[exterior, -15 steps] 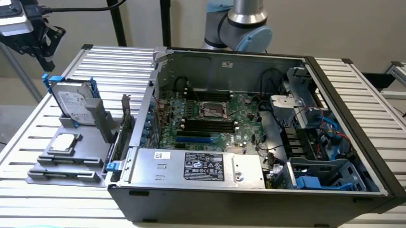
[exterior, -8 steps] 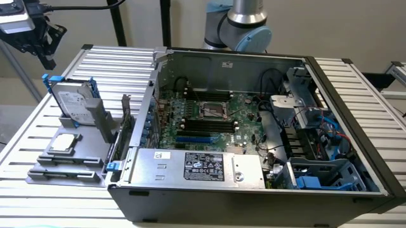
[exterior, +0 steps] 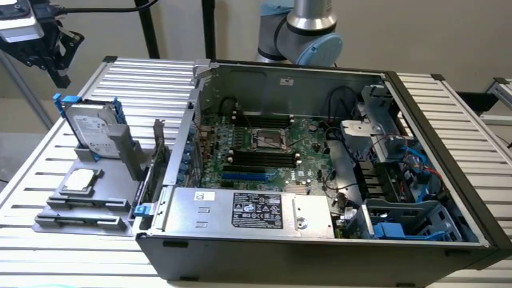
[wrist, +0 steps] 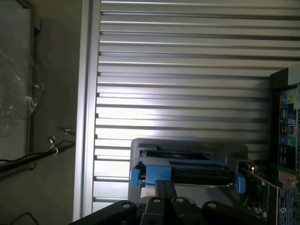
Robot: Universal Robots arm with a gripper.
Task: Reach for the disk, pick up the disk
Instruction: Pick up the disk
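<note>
1. Claw state. My claw (wrist: 164, 187) has its two fingers pressed together with nothing between them. In the exterior view it hangs above the slatted table (exterior: 144, 78), up and toward the exterior view's left of the disk (exterior: 90, 129), well apart from it. No contact is made.

2. Location of the part. The disk stands on edge in a grey fixture (exterior: 84, 201) on the table, just beside the open computer case (exterior: 320, 252), on the exterior view's left of it. A blue carrier (exterior: 57, 101) frames it.

3. Orientation. The labelled broad face looks toward the exterior camera and slightly upward, so the disk leans back a little. I judge the long axis to run close to upright, following that lean. In the wrist view I look down on its upper edge (wrist: 187, 168), with a blue tab at each end.

4. Handling, by judgement.
- Stiff metal body: it will not flex under a pinch.
- Fairly heavy for its size: expect it to swing if held off-centre.
- The bare metal face looks smooth and may slip.
- Shock-sensitive: avoid knocks against the fixture.

5. Grasp location. Pinch across the thin dimension, one finger on each broad face, near the middle of the upper edge. Keep off the blue tabs, which likely bend.
</note>
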